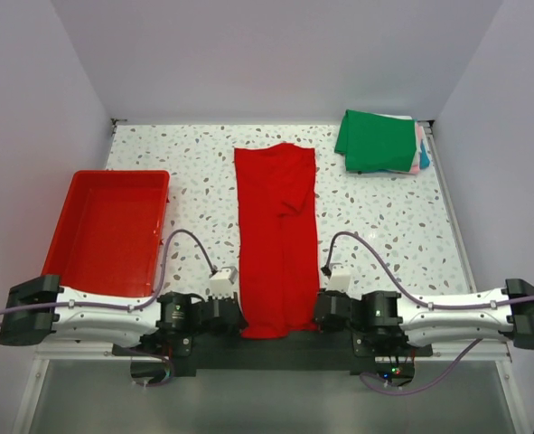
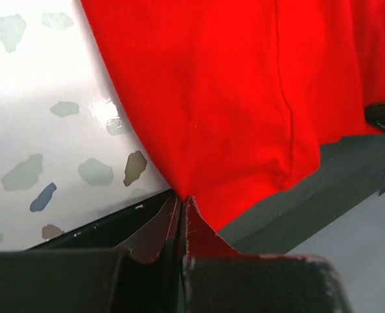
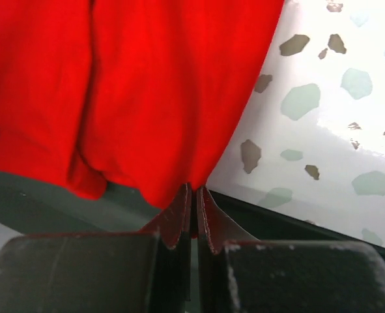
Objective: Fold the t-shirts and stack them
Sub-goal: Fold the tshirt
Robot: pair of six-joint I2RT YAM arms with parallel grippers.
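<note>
A plain red t-shirt (image 1: pixel 278 237) lies as a long narrow strip down the middle of the table, its hem at the near edge. My left gripper (image 1: pixel 241 318) is shut on the hem's left corner; in the left wrist view the red t-shirt (image 2: pixel 244 98) runs into my left gripper (image 2: pixel 181 197). My right gripper (image 1: pixel 317 312) is shut on the right corner, where the red t-shirt (image 3: pixel 133 91) is pinched in my right gripper (image 3: pixel 193 188). A folded green t-shirt (image 1: pixel 377 140) tops a stack at the far right, with pink and teal edges (image 1: pixel 421 154) showing under it.
A rigid red plastic tray (image 1: pixel 113 231) stands at the left of the speckled table (image 1: pixel 384 217). A dark rail (image 1: pixel 276 348) runs along the near edge under the hem. Walls close in the table at the back and both sides.
</note>
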